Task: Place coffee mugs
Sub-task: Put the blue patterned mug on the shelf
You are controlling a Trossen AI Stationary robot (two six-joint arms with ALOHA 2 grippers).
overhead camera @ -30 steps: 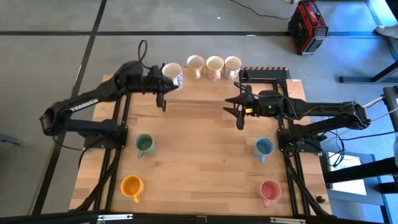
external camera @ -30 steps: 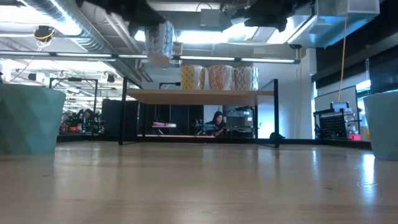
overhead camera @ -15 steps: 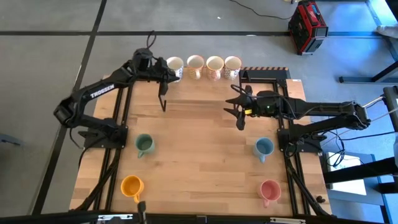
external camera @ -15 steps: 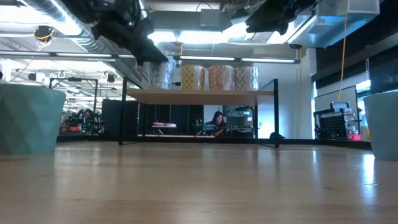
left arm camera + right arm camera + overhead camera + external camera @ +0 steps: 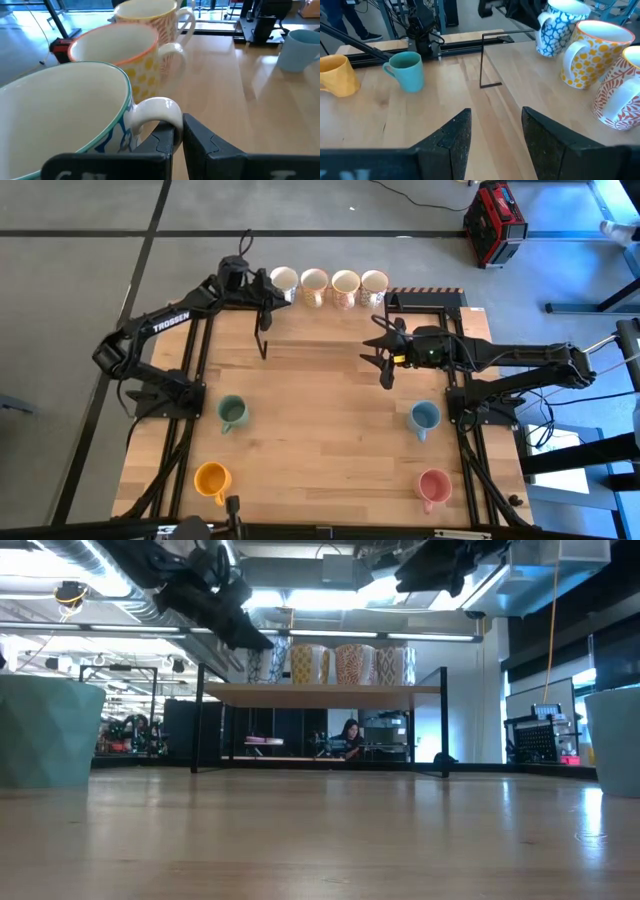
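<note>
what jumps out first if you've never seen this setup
A row of four patterned white mugs lines a raised shelf at the table's far edge, and the left claw is shut on the handle of the blue-patterned mug at the row's left end. The right claw hangs open over mid-table. Four plain mugs sit nearer: green mug, orange mug, light blue mug, pink mug.

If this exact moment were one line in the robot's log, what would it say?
left gripper: shut on blue-patterned white mug handle, at left end of shelf row | right gripper: open, empty, above table middle | colored mugs: four on table
</note>
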